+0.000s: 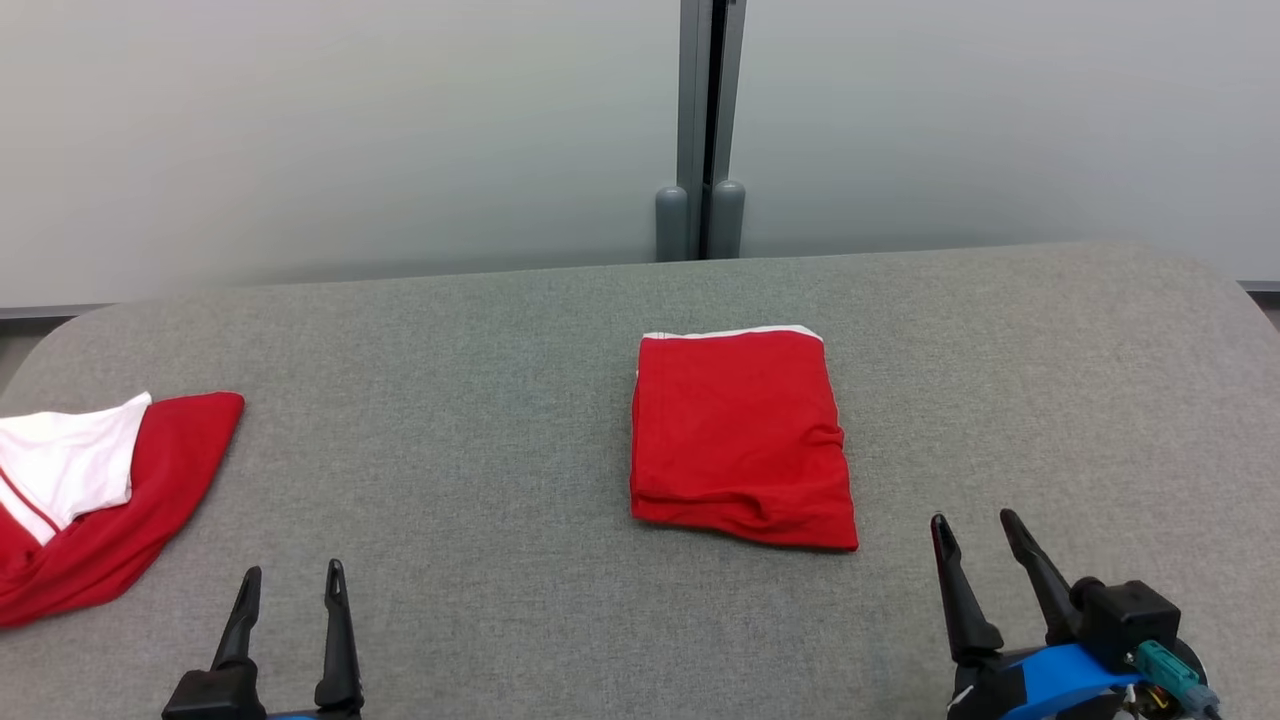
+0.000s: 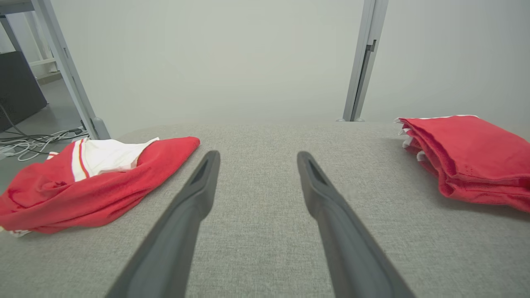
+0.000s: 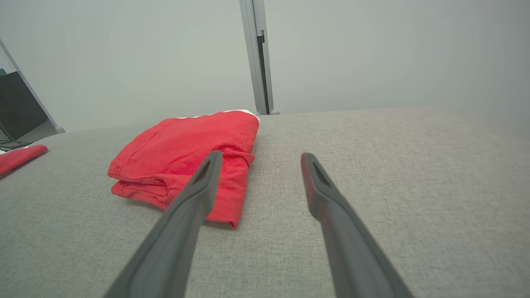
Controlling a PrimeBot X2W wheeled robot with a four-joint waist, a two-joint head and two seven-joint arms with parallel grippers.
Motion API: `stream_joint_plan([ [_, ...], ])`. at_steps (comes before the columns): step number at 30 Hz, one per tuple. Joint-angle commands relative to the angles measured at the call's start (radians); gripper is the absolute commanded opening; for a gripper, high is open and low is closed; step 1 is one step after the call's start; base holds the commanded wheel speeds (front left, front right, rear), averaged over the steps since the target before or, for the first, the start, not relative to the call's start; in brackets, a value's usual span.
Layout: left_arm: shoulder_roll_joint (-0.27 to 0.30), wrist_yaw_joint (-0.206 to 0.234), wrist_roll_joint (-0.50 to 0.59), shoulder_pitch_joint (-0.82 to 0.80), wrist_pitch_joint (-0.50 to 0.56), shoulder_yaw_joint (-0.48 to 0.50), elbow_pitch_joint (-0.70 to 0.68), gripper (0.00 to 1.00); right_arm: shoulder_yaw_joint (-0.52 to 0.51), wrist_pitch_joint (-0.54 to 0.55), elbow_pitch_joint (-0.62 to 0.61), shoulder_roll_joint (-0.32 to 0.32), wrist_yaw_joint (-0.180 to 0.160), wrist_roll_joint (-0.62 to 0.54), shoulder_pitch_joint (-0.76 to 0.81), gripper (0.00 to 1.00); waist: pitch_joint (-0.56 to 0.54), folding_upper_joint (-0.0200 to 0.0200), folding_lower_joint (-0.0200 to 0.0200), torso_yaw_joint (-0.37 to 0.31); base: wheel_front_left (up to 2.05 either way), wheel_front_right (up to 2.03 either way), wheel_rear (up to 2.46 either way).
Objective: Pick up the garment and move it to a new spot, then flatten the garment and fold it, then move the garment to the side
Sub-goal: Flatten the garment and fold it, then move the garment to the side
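1. The folded red garment [image 1: 740, 440] lies flat on the grey table [image 1: 450, 400]. It is a tidy rectangle with a white edge along its far side, and I place everything else from it.
2. My right gripper [image 1: 973, 518] hovers just beside the garment's near right corner, its fingers spread wide and holding nothing. In my right wrist view one finger overlaps the cloth, but I judge it clear, since the head view shows bare table between them.
3. My left gripper [image 1: 293, 570] sits well to the garment's left and nearer to me, likewise spread and empty.
4. Farther to the garment's left lies a second red and white garment [image 1: 100, 500], rumpled. I cannot quite tell whether it hangs over the table's edge.
5. The folding looks done to me, so what remains is moving the bundle aside. Open pincers set back from it suit that, because the fingers can reach under the stacked layers without dragging the folds apart.
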Motion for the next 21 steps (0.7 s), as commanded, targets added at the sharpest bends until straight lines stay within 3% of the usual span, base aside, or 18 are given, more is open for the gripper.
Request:
stream_joint_plan([
  [1, 0.000, -0.002, 0.006, 0.011, -0.003, -0.001, 0.005, 1.00, 0.000, -0.004, -0.011, 0.003, 0.000, 0.002, 0.029, 1.00, -0.007, 0.0002, 0.0002, 0.002, 0.00, 0.00, 0.00],
  [21, 0.008, -0.022, 0.017, 0.031, -0.003, -0.004, 0.009, 1.00, 0.003, -0.004, 0.011, 0.003, 0.000, 0.015, 0.048, 1.00, -0.029, 0.0002, 0.0002, 0.010, 0.00, 0.00, 0.00],
])
